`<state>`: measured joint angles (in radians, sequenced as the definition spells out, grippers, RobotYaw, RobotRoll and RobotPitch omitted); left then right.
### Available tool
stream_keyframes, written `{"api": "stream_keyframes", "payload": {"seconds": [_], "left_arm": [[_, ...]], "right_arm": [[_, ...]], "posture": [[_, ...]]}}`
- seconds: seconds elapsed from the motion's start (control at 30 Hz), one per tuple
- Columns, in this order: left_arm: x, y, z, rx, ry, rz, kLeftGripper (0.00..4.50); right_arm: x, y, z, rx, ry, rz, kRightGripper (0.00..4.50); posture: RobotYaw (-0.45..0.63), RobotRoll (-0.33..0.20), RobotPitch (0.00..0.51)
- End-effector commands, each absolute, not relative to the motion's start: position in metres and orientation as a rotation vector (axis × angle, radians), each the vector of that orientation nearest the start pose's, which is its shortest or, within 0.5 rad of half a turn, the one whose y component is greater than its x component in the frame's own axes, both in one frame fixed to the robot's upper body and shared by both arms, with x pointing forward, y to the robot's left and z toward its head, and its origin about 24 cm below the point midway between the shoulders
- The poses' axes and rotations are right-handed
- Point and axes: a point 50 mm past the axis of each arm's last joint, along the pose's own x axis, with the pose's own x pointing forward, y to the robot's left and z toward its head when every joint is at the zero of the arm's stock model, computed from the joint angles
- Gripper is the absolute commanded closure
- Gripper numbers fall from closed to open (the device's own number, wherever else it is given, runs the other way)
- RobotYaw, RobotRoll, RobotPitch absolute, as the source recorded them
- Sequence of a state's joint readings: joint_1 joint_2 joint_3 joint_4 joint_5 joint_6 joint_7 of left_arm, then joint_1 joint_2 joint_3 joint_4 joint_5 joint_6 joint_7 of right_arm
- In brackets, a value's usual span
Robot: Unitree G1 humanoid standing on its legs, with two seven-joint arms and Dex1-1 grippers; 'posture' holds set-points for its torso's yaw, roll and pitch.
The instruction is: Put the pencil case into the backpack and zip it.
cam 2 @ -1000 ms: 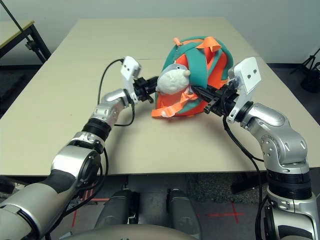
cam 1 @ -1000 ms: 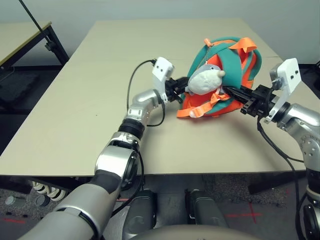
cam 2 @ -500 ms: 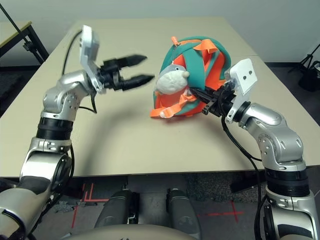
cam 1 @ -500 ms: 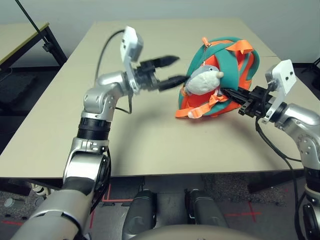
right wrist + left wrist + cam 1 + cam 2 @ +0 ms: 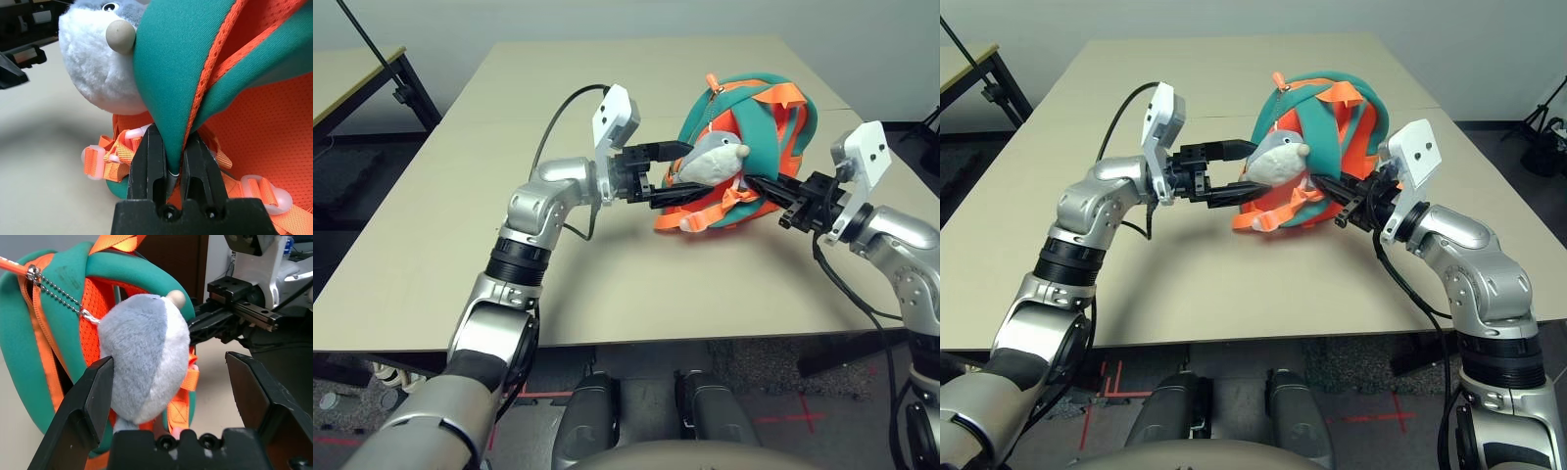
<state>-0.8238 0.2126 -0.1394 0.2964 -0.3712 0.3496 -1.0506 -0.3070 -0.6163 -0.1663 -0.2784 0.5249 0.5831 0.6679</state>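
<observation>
Noted on the pale table (image 5: 509,255), upper right of the frame: backpack (image 5: 765,127), teal panels, orange mesh and straps, leaning. Found left gripper (image 5: 700,171) at upper centre, jaws spread wide, gripping nothing, beside the plush. Found right gripper (image 5: 171,129) at upper right, jaws closed on a teal strap. Observed grey-white plush head (image 5: 142,357) on front, then ball chain (image 5: 61,296).

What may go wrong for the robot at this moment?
The right hand pinches only a strap of the backpack, so the bag might twist or slip if pulled. The open left hand has the plush head between its fingers, so closing could catch the toy instead of the zipper.
</observation>
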Motion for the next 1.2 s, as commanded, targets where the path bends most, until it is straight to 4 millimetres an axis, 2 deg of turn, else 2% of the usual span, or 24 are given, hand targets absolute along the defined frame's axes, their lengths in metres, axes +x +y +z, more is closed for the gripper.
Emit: {"api": "stream_keyframes", "payload": {"seconds": [0.03,0.17,0.27,0.37,0.53,0.6,0.63,0.97,1.13,1.2], "left_arm": [[0.336,0.054,0.184,0.087,-0.106,-1.387,0.00],[0.335,0.043,0.179,0.070,-0.135,-1.380,0.00],[0.335,0.043,0.179,0.045,-0.137,-1.386,0.61],[0.338,0.050,0.183,0.065,-0.152,-1.365,1.72],[0.340,0.063,0.202,0.056,-0.228,-1.324,3.65],[0.341,0.069,0.207,0.060,-0.246,-1.311,4.33],[0.342,0.073,0.210,0.061,-0.256,-1.300,4.50],[0.353,0.118,0.226,0.049,-0.306,-1.143,4.50],[0.356,0.138,0.224,0.065,-0.283,-1.074,4.50],[0.358,0.146,0.212,0.104,-0.239,-1.035,4.50]], "right_arm": [[0.272,-0.206,0.181,-0.152,-0.015,0.720,4.43],[0.273,-0.205,0.182,-0.156,-0.017,0.722,4.43],[0.273,-0.205,0.182,-0.158,-0.016,0.722,4.43],[0.273,-0.207,0.182,-0.160,-0.013,0.721,4.43],[0.275,-0.206,0.181,-0.160,-0.007,0.725,4.43],[0.276,-0.206,0.180,-0.159,-0.006,0.727,4.43],[0.277,-0.205,0.180,-0.158,-0.005,0.728,4.43],[0.277,-0.203,0.177,-0.156,0.000,0.735,4.43],[0.277,-0.204,0.177,-0.158,0.007,0.737,4.43],[0.277,-0.204,0.176,-0.160,0.010,0.739,4.43]], "posture": [[-0.03,0.000,0.051],[-0.03,0.000,0.047],[-0.03,0.000,0.046],[-0.03,0.000,0.047],[-0.01,0.000,0.053],[0.00,0.000,0.055],[0.00,0.000,0.055],[0.01,0.000,0.062],[0.01,0.000,0.065],[0.01,0.000,0.067]]}}
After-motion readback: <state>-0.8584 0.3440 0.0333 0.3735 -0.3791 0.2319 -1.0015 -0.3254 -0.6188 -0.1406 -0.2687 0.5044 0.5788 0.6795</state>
